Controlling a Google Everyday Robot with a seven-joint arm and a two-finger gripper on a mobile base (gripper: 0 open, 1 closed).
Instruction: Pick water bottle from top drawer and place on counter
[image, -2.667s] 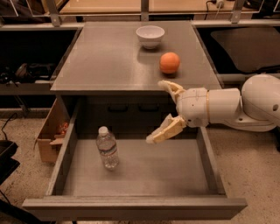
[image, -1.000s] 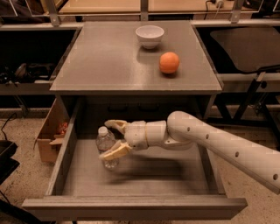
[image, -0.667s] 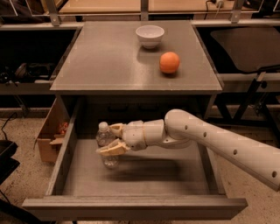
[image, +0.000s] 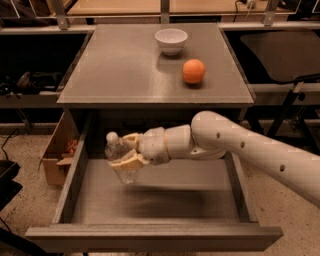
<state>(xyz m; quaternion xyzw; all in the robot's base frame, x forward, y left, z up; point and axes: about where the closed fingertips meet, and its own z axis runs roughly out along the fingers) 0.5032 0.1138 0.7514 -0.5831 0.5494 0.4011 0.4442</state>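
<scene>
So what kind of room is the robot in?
Probably a lab or workshop: plain grey cabinet, cardboard box on the floor, loose cables. The claw holds a bottle over the open drawer.

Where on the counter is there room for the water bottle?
The counter is bare on its left half and front; the white bowl and orange crowd the back right. The gripper holds the water bottle over the top drawer.

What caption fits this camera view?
Gripper, shut on the small clear plastic water bottle, holds it above the wide grey top drawer.
</scene>
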